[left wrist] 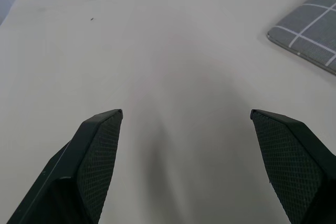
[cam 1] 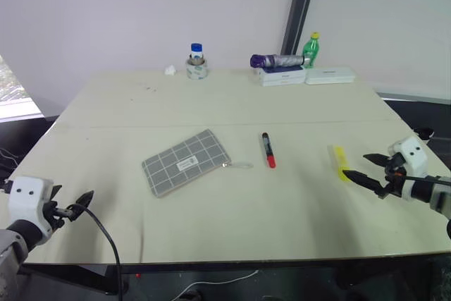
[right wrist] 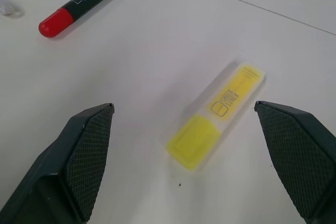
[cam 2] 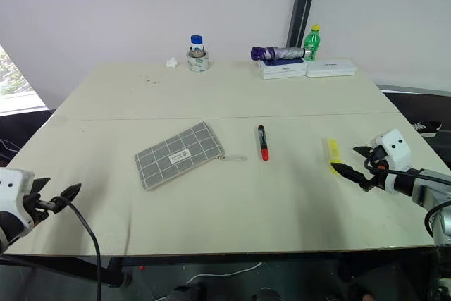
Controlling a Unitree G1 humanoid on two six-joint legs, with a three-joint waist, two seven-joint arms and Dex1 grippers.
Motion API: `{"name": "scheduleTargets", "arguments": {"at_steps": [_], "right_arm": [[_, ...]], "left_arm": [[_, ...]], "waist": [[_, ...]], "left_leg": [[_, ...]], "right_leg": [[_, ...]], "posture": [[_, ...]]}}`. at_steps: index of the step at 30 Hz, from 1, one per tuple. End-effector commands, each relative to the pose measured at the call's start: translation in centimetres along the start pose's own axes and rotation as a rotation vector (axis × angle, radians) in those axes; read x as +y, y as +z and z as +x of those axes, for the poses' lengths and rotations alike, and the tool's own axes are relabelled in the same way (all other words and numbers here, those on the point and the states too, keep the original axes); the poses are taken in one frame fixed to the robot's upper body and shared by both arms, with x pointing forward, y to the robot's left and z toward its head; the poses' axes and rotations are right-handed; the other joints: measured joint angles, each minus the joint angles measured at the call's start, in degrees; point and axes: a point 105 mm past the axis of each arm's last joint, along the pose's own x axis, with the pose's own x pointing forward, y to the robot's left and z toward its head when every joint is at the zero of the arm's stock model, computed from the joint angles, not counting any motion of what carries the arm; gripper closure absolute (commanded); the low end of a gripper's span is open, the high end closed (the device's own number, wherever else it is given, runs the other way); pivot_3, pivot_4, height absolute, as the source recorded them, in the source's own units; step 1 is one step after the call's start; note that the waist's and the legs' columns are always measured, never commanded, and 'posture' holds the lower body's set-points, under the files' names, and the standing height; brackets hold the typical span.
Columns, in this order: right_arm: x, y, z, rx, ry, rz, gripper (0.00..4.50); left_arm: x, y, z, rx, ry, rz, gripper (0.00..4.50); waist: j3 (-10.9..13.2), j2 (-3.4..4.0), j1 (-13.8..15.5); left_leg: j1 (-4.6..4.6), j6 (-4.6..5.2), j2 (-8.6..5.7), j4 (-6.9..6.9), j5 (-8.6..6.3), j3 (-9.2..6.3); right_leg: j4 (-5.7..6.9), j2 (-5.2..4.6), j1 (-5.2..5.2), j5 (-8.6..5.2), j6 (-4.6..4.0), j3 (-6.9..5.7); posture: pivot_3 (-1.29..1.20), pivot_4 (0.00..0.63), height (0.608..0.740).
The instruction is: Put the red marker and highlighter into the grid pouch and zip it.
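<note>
Your right end effector [right wrist: 184, 111] hangs spread wide, empty, with the highlighter [right wrist: 216, 115] just ahead between its fingers on the tabletop [cam 1: 211, 103]. The red marker [cam 1: 268, 150] lies farther beyond. Your left end effector [left wrist: 186, 114] is released too, the grid pouch [cam 1: 187, 162] well ahead.

Folded purple umbrella [cam 1: 276, 60] on white boxes [cam 1: 282, 75], green bottle [cam 1: 310, 48], blue-capped jar [cam 1: 196, 61]

highlighter [right wrist: 216, 120]: "CHECK LINER" | red marker [right wrist: 81, 3]: print unreadable
</note>
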Motion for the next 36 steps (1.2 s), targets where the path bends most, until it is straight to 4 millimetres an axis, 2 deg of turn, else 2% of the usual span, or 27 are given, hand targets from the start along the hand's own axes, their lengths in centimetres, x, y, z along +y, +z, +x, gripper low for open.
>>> {"name": "scheduleTargets", "arguments": {"at_steps": [1,11,16,20,30,31,32,36], "right_arm": [[-0.4,0.9,-0.5,-0.022,-0.016,-0.036,0.05],[-0.6,1.6,0.3,-0.047,-0.039,-0.054,0.05],[-0.1,3.4,1.3,-0.1,-0.027,-0.083,0.05],[2.8,5.1,2.9,-0.157,0.055,-0.127,0.05],[9.4,8.6,6.6,-0.267,0.198,-0.143,0.05],[9.9,8.8,6.9,-0.273,0.213,-0.14,0.55],[10.5,8.9,7.4,-0.273,0.225,-0.144,0.83],[12.2,9.2,9.1,-0.274,0.25,-0.145,2.88]], "left_arm": [[0.1,1.2,-0.4,-0.035,0.002,0.037,0.36],[-0.3,1.3,0.0,-0.041,-0.006,0.016,0.36],[-1.1,1.5,0.3,-0.061,-0.021,0.017,0.36],[-1.7,2.2,1.3,-0.086,-0.057,0.016,0.36],[-3.8,1.9,2.3,-0.071,-0.137,0.007,0.36],[-4.0,1.9,2.3,-0.07,-0.143,0.007,0.36],[-4.1,1.9,2.3,-0.071,-0.146,0.01,0.36],[-4.5,1.8,2.3,-0.071,-0.154,0.01,0.36]], "waist": [[0.0,0.0,0.0],[0.0,0.0,-0.1],[0.0,0.01,-0.1],[0.0,0.0,0.0],[0.0,0.0,-0.2],[0.0,0.0,-0.2],[0.0,0.0,-0.1],[0.0,0.0,-0.1]], "left_leg": [[0.0,0.0,0.0,0.0,0.0,0.0],[0.0,0.0,0.0,0.0,0.0,0.01],[0.0,0.0,0.01,0.0,0.0,0.02],[0.0,0.0,0.01,0.01,0.0,-0.02],[-0.02,0.02,0.01,-0.02,-0.01,-0.02],[-0.02,0.02,0.01,-0.02,-0.01,-0.02],[-0.03,0.02,0.01,-0.01,-0.01,-0.02],[-0.03,0.02,0.0,-0.02,-0.01,-0.03]], "right_leg": [[0.0,0.0,0.0,0.0,0.0,0.0],[0.0,0.0,0.0,0.0,0.0,0.0],[0.0,0.0,-0.01,0.0,0.0,0.01],[0.0,0.03,0.0,0.0,0.01,0.0],[0.0,0.03,-0.05,0.01,0.02,0.01],[0.0,0.04,-0.05,0.01,0.02,0.01],[0.0,0.03,-0.05,0.01,0.02,0.01],[0.0,0.02,-0.06,0.01,0.02,0.01]], "posture": [[0.0,0.15,0.737],[0.0,0.15,0.737],[0.0,0.15,0.737],[0.0,0.15,0.737],[0.0,0.15,0.737],[0.0,0.15,0.737],[0.0,0.15,0.737],[0.0,0.15,0.737]]}}
